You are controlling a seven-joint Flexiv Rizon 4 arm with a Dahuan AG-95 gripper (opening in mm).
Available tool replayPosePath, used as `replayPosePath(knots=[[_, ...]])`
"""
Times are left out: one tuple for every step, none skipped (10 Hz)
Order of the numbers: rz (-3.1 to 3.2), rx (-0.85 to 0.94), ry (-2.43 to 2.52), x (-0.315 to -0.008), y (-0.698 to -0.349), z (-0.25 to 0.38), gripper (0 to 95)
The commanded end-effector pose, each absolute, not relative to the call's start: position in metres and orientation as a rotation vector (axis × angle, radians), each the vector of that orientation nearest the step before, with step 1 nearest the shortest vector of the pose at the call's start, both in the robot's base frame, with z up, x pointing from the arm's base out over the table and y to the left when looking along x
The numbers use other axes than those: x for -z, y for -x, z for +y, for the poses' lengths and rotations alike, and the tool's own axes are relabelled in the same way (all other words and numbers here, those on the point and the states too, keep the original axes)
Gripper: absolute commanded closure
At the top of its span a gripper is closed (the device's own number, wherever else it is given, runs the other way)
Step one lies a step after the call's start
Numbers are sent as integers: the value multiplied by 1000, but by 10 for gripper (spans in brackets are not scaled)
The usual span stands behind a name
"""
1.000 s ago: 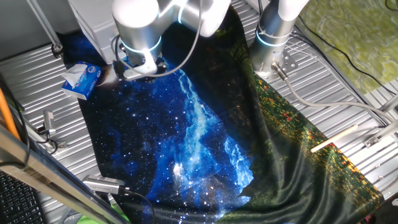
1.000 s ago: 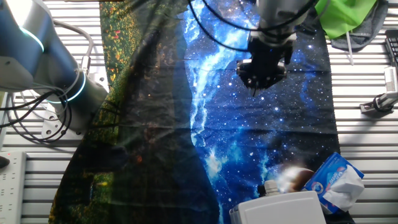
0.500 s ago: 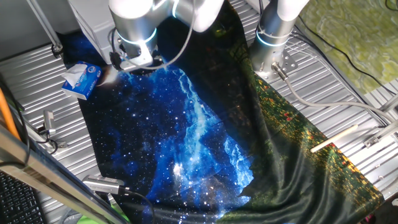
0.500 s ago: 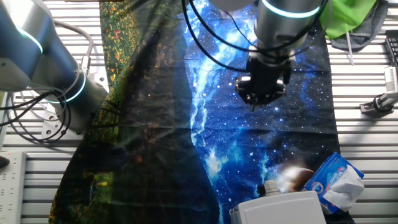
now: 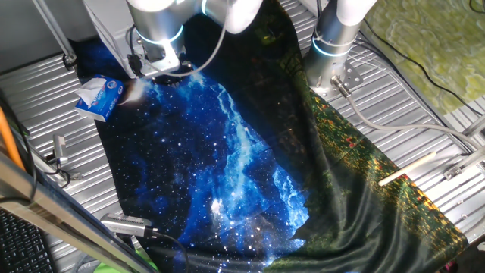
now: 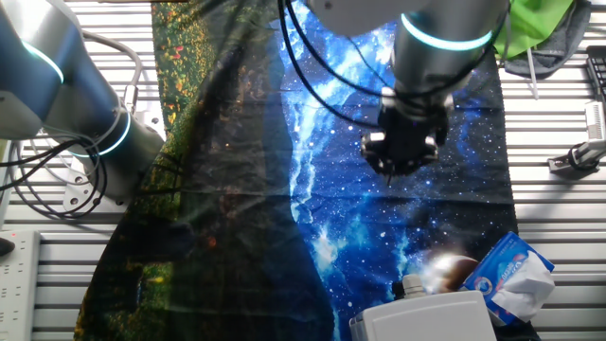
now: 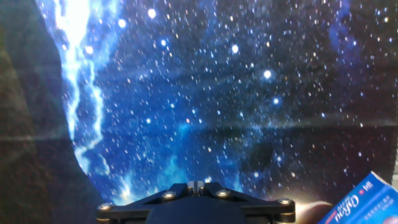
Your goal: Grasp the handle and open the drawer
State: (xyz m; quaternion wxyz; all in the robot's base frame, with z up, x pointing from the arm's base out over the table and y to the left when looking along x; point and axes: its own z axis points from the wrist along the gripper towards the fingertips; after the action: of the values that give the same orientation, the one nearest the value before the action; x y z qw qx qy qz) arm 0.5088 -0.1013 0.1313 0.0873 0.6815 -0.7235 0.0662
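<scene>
The drawer unit is a pale grey-white box. Its corner shows at the bottom edge of the other fixed view [image 6: 426, 320] and at the top left of one fixed view [image 5: 114, 26]. A small pale knob [image 6: 410, 284] sticks out of its front; I cannot tell whether it is the handle. My gripper [image 6: 401, 163] hangs over the blue starry cloth, apart from the unit, and also shows near it in one fixed view [image 5: 155, 67]. In the hand view the fingertips [image 7: 196, 185] are pressed together with nothing between them. The drawer is out of the hand view.
A small blue-and-white carton [image 5: 98, 96] lies next to the unit, also in the other fixed view [image 6: 511, 275] and the hand view's bottom right corner [image 7: 364, 204]. A second arm's base [image 5: 333, 45] stands on the cloth's far side. Ribbed metal table [image 5: 45, 114] surrounds the cloth.
My gripper has moved across the cloth toward the drawer unit and the carton. Its fingers stay shut. Nothing else has moved.
</scene>
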Motion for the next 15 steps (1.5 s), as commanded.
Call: replayPosePath(knots=[[-2141, -196, -2044, -130, -515, -110, 950], [-2141, -198, -2045, -129, -519, -116, 950], [-2139, -203, -2047, -128, -522, -122, 950], [-2138, -204, -2051, -128, -525, -127, 950], [-2137, -208, -2053, -128, -526, -130, 950], [-2130, -214, -2056, -130, -527, -132, 950], [-2129, -216, -2055, -130, -528, -132, 950], [-2130, -226, -2051, -130, -528, -132, 950], [-2127, -236, -2057, -130, -528, -132, 950], [-2122, -245, -2067, -130, -528, -132, 950], [-2125, -250, -2078, -130, -528, -132, 950], [-2138, -246, -2076, -130, -528, -132, 950], [-2155, -208, -2100, -130, -528, -132, 950], [-2131, -223, -2130, -130, -528, -132, 950], [-2130, -219, -2135, -130, -528, -132, 950]])
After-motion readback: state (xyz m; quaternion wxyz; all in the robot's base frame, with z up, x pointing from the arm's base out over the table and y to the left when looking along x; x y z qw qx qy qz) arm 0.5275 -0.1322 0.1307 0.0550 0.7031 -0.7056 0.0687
